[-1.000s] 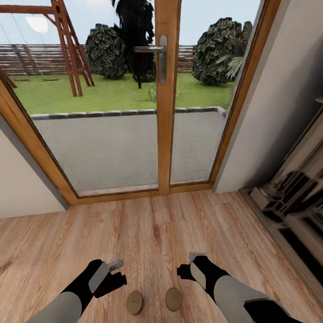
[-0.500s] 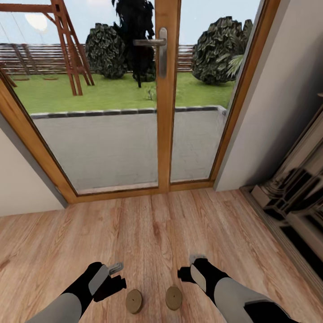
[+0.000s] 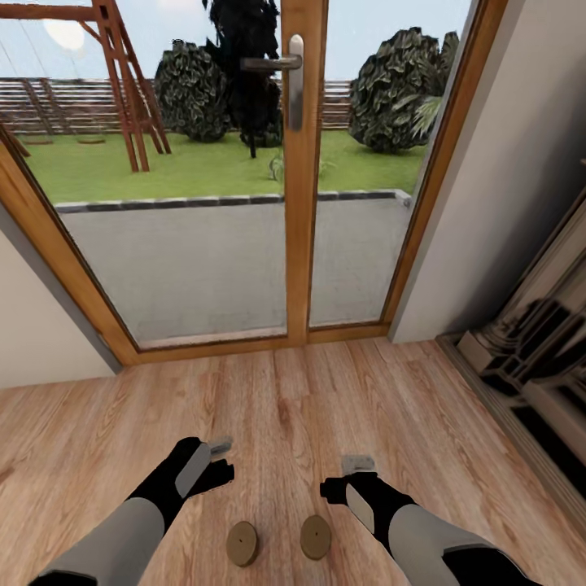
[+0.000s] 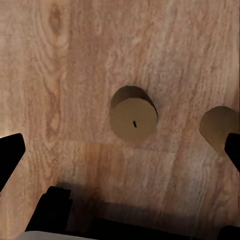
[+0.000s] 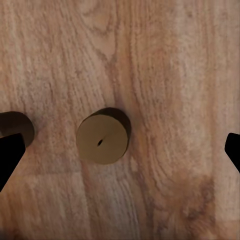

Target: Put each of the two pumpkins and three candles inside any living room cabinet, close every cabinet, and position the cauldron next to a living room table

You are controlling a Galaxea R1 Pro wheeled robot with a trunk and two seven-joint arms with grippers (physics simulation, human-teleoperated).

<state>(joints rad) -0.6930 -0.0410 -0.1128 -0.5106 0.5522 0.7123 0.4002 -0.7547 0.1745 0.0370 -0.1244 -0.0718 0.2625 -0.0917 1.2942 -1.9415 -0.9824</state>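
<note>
Here, two candles stand upright on the wood floor close in front of the robot: the left candle [image 3: 242, 544] and the right candle [image 3: 316, 537], side by side and apart, each a squat tan cylinder with a small dark wick mark at the centre of its top. In the left wrist view the left candle [image 4: 133, 118] sits between the spread dark fingertips [image 4: 10, 155], with the edge of the right candle [image 4: 217, 126] near the other fingertip. In the right wrist view the right candle [image 5: 102, 137] lies between that gripper's parted fingertips [image 5: 9, 152], the left candle [image 5: 16, 127] peeking in at the frame's edge.

The left gripper [image 3: 213, 461] hangs above the floor just beyond the left candle, its jaws spread. The right gripper [image 3: 348, 476] hangs beside and just beyond the right candle, its jaws likewise spread. Neither touches a candle.

Beyond the arms, the plank floor [image 3: 285, 407] runs to a wood-framed glass door [image 3: 303, 163] with a metal handle [image 3: 281, 69]. Outside lie a grey patio, lawn, dark shrubs and a wooden swing frame [image 3: 122, 81]. A pale wall [image 3: 505, 179] flanks the door at the right, with an ornate moulded structure beside it.
</note>
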